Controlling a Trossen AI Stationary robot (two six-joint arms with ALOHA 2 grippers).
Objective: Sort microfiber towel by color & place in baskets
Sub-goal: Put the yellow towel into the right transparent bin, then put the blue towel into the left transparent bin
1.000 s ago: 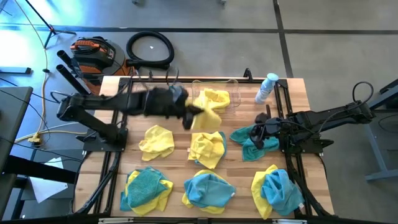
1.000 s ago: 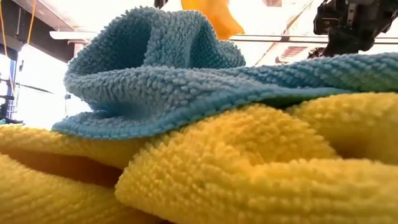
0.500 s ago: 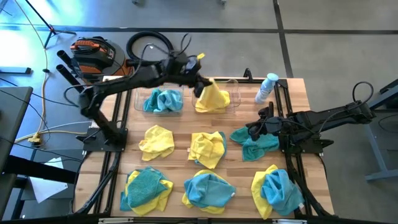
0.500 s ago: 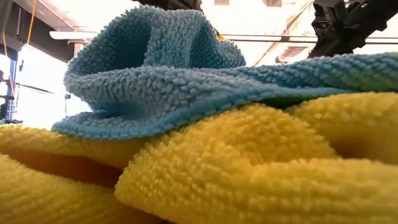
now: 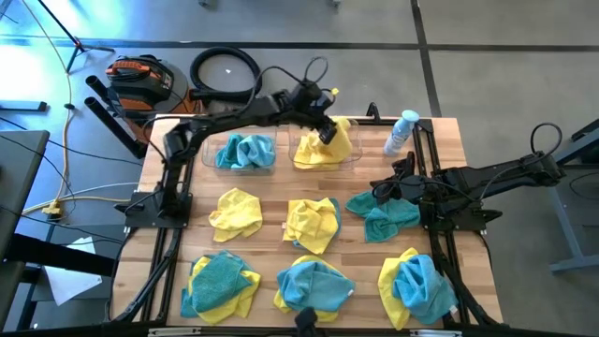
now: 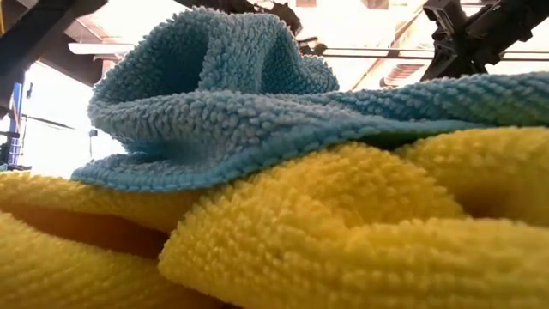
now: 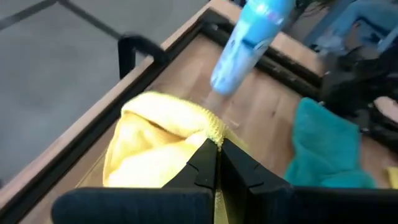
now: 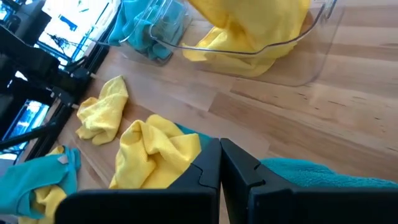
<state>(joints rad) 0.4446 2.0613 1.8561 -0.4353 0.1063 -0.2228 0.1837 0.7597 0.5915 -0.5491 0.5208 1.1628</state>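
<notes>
While both arms sit over the counter (image 5: 440, 271):
left gripper (image 5: 327, 131): above the right basket (image 5: 351, 140) at far edge, fingers pinched closed on yellow towel (image 7: 155, 140) hanging into it
left basket (image 5: 208, 154): holds blue towel (image 5: 245, 150)
right gripper (image 5: 382, 194): fingers closed, empty, over teal towel (image 5: 384, 213) near right edge
</notes>
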